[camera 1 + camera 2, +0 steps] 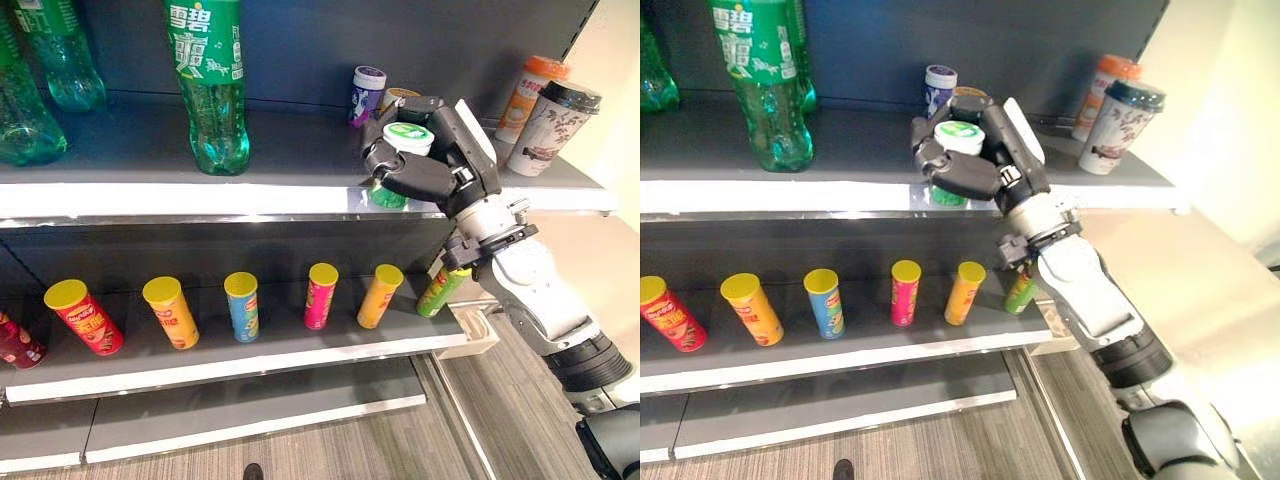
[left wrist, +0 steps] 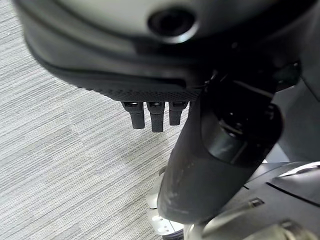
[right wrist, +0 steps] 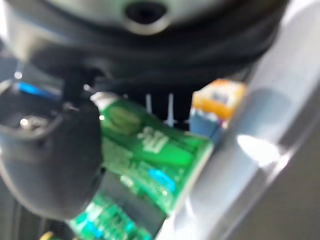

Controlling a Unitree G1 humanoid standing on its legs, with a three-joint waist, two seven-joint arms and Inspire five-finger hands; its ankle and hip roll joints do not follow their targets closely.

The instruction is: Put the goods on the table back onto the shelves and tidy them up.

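Gripping green canister (image 1: 404, 145) at upper shelf (image 1: 150, 190) edge, right hand (image 1: 425, 160) fingers curled.

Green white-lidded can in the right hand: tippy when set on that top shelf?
Probably somewhat: the green white-lidded can looks narrow for its height and sits at the top shelf front edge. Right hand curls round it; the smooth wall may slip.

bottles (image 1: 207, 85) left on upper shelf (image 1: 150, 190) | cups (image 1: 545, 112) right | canisters (image 1: 240, 305) on shelf below

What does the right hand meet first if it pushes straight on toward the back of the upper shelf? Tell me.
Likely the orange-lidded can just behind the right hand and its green can, beside the purple-lidded can; depth is unclear.
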